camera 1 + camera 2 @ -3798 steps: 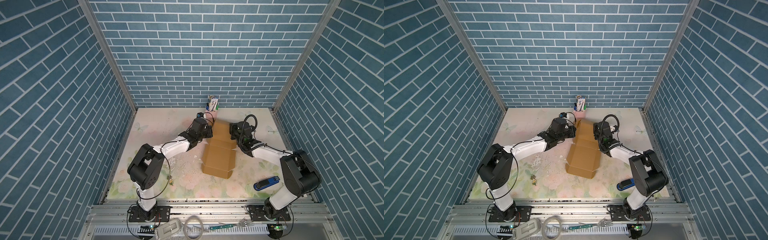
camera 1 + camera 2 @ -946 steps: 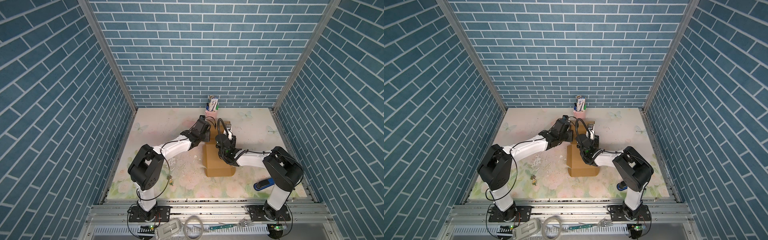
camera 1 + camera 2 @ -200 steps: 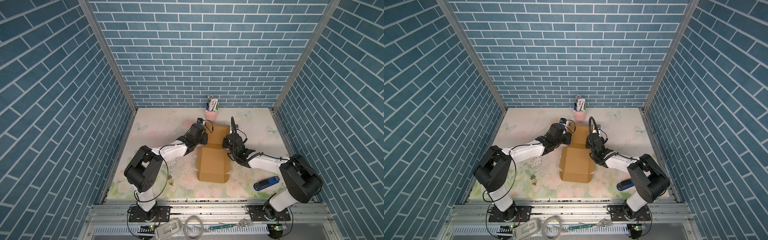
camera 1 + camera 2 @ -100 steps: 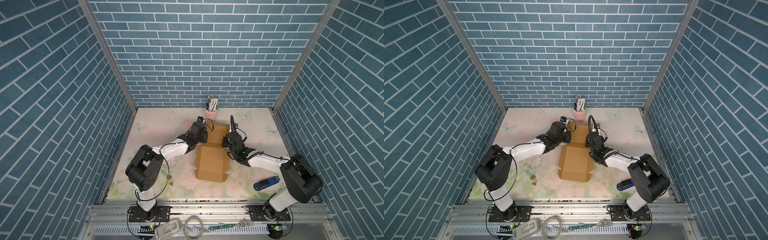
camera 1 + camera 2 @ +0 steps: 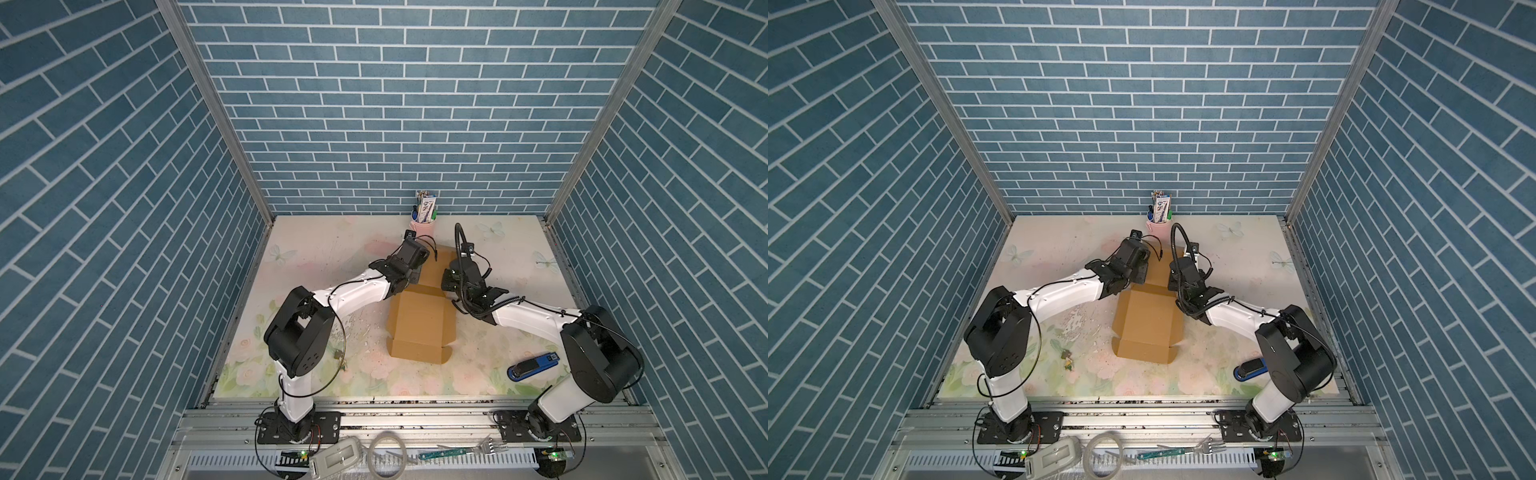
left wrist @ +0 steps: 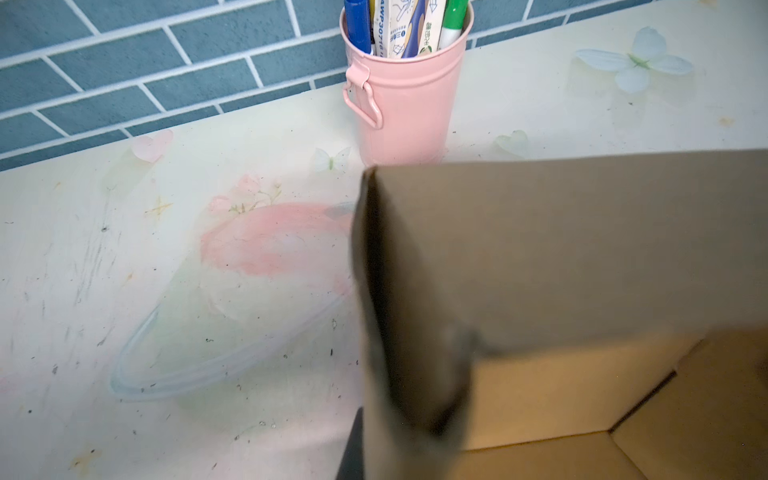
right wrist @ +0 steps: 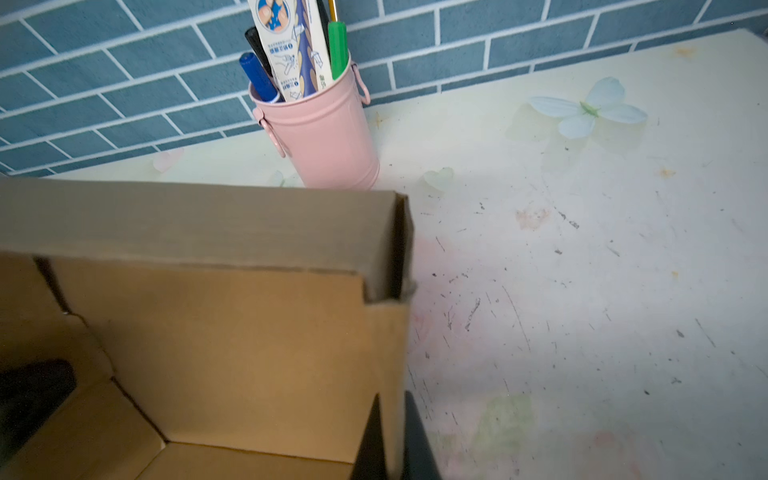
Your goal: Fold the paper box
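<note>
Paper box point(image 5: 422, 324) lies on the floral table point(image 5: 332, 249), just on my side of the pink pen cup point(image 5: 422, 226). Its far end is close to the cup, though I cannot tell whether the two touch. From the cup it stretches toward the arm bases. The end nearest the cup has its back and side walls standing, and the rest lies flat as a long panel with small tabs at its end.

My left gripper point(image 6: 399, 432) is clamped on the side wall that sits to the cup's left in both top views, one finger inside and one outside. My right gripper point(image 7: 392, 444) pinches the opposite wall of the paper box the same way.

A blue stapler point(image 5: 534, 366) lies well away from the cup, beside the right arm's base.
</note>
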Robot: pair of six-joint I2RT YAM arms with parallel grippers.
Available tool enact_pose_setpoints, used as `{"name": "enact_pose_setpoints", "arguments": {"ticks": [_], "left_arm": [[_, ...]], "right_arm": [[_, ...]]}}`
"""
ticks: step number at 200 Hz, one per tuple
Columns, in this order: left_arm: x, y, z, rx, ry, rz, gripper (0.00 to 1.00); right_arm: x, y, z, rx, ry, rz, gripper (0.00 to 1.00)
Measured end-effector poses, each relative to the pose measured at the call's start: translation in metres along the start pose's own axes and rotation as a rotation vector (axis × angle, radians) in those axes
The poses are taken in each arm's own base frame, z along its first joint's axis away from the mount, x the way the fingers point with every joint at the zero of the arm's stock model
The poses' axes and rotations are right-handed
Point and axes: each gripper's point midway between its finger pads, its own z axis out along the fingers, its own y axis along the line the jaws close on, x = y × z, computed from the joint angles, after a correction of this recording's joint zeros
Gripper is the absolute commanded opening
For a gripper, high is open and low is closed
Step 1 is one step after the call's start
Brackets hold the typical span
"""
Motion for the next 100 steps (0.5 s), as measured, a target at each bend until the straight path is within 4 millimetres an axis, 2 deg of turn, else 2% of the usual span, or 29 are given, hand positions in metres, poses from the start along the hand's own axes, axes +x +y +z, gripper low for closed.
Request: {"name": "enact_pose_setpoints", "arguments": {"ticks": [54, 78, 100], "left_arm": [[0.014, 0.0, -0.01, -0.001, 0.118, 0.035, 0.06], [0.024, -0.002, -0.008, 0.0, 0.173, 0.053, 0.07], [0.039, -0.004, -0.004, -0.001, 0.224, 0.073, 0.07]], "right_arm": [[0.013, 0.004, -0.008, 0.007, 0.15, 0.012, 0.0], [0.016, 0.004, -0.014, 0.023, 0.216, 0.011, 0.0], [0.029, 0.002, -0.016, 0.035, 0.286, 0.017, 0.0]]}}
